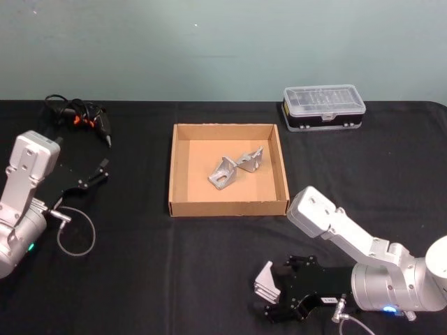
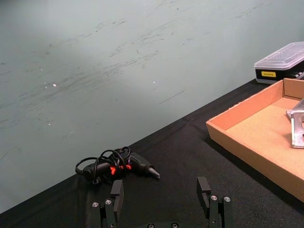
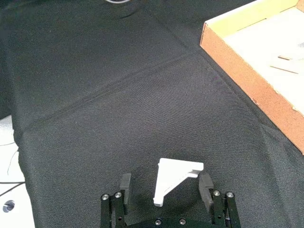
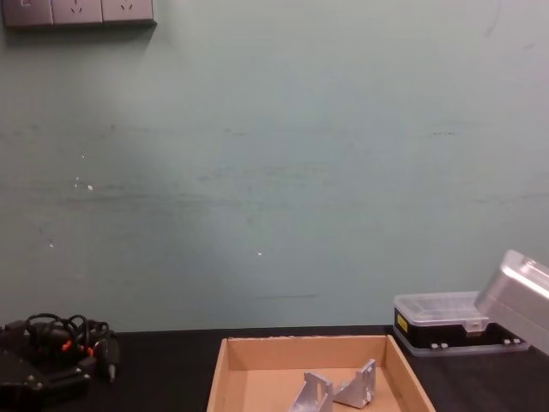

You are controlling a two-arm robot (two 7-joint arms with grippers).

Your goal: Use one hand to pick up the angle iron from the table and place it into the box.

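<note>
A light-grey angle iron lies on the black table near its front edge, right of centre. My right gripper is low over it and open. In the right wrist view the angle iron stands between the two fingers, close to one of them. The tan cardboard box sits mid-table behind it and holds two more angle irons. My left gripper is parked at the left, open and holding nothing.
A clear-lidded plastic case stands behind the box at the back right. A black tool with orange marks and a coiled cable lies at the back left. A thin cable loop rests beside my left arm.
</note>
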